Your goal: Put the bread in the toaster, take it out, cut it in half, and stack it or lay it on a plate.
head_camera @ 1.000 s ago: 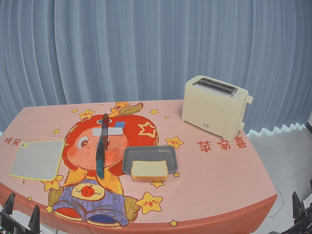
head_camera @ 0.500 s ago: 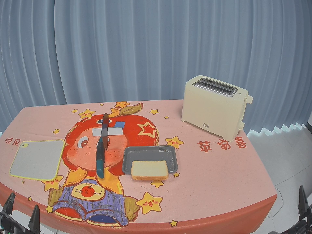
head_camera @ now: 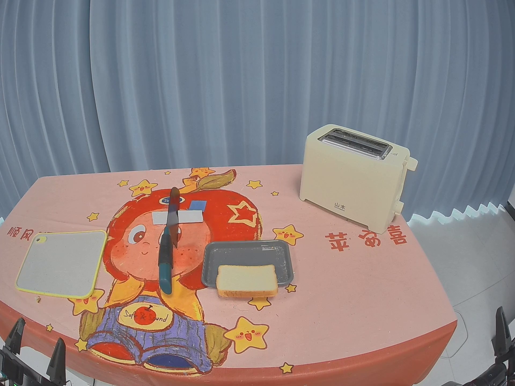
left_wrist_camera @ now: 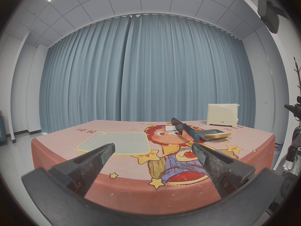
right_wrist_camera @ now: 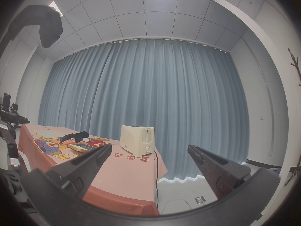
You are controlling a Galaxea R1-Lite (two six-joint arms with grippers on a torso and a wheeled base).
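A slice of bread point(head_camera: 247, 280) lies on the near rim of a grey plate point(head_camera: 248, 253) at the table's middle. The cream toaster point(head_camera: 351, 175) stands at the back right, both slots empty. A teal-handled knife point(head_camera: 167, 242) lies left of the plate, and a cutting board point(head_camera: 61, 262) sits at the far left. My left gripper point(head_camera: 38, 334) hangs open below the table's front left corner. My right gripper point(head_camera: 504, 331) is off the table's front right corner, open in the right wrist view point(right_wrist_camera: 150, 149), holding nothing.
The toaster's cord point(right_wrist_camera: 156, 179) hangs down off the table's right end. White and blue tags point(head_camera: 185, 214) lie under the knife blade. A pink cartoon cloth point(head_camera: 343, 296) covers the table, with bare room to the right of the plate.
My right gripper has drifted a little toward the right edge of the head view. The left gripper, bread, knife and toaster have stayed in place.
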